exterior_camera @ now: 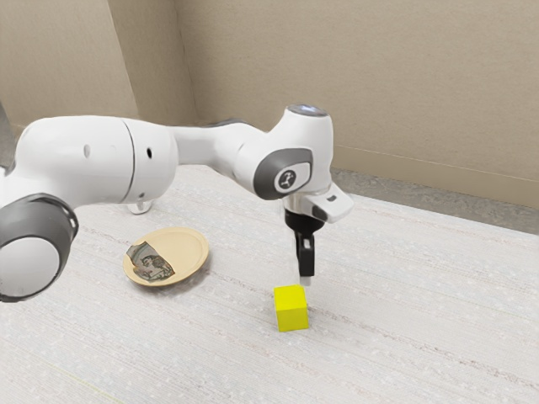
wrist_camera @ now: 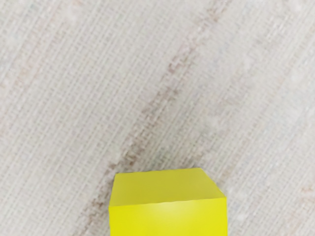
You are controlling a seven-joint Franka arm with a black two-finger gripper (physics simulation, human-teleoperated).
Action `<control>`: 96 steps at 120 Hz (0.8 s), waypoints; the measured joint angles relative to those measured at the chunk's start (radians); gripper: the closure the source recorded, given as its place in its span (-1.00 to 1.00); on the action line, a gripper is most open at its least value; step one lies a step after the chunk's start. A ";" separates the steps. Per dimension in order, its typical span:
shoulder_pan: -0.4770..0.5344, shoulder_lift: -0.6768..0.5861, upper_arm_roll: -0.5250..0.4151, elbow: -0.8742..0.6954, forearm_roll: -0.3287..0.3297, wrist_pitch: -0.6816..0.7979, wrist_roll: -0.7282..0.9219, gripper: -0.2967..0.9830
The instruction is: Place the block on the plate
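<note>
My gripper [exterior_camera: 306, 276] points down in the exterior view, its tip close to the upper right edge of the yellow block [exterior_camera: 291, 309]. Whether the two touch is unclear, and so is how far the gripper stands open or shut. The block looks upright on the table. In the wrist view the yellow block [wrist_camera: 168, 216] is large at the lower edge, just under my hand. A round tan plate [exterior_camera: 192, 249] lies in the exterior view's left half, apart from the block.
A dark patterned piece [exterior_camera: 152, 262] lies on one side of the plate. The pale, streaked tabletop [exterior_camera: 404, 337] extends around the block, with a beige wall [exterior_camera: 379, 84] behind. My arm spans above the table from the exterior view's left.
</note>
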 joint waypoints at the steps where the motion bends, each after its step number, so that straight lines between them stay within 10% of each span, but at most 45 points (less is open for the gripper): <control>1: -0.001 0.002 0.000 0.000 0.000 0.003 0.000 -0.54; 96: -0.060 0.064 0.064 -0.058 -0.107 0.137 0.064 -0.54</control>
